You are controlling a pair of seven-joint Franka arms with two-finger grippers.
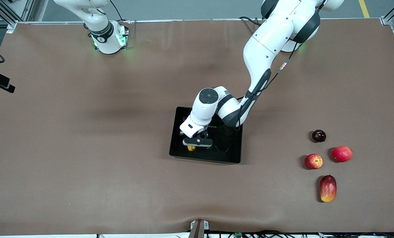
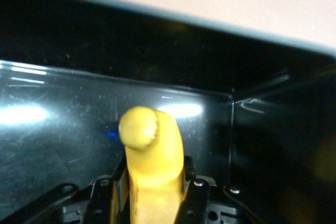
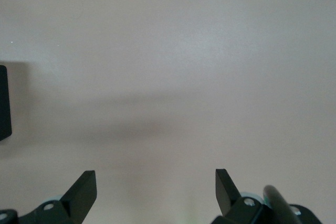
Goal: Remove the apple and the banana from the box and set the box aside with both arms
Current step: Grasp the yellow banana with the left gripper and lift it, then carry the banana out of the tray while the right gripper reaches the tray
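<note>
The left arm is stretched out from its base and bent down into the black box (image 1: 207, 158), with the left gripper (image 1: 197, 145) lowered inside it, close to the wall nearest the front camera. The banana (image 2: 152, 156) is pinched between the fingers (image 2: 197, 200), one on each side, and its rounded tip pokes out past them toward the box's glossy wall. In the front view only a small yellow bit of it is seen under the gripper.

The right arm is parked up by its base, waiting. The right gripper (image 3: 156, 187) is held over bare brown table (image 3: 168, 51), fingers spread wide with nothing between them.

The apple (image 1: 313, 161) is sat on the table toward the left arm's end, well apart from the box. A plum (image 1: 318, 135), a second red fruit (image 1: 341, 153) and a mango (image 1: 328, 188) are grouped near it.
</note>
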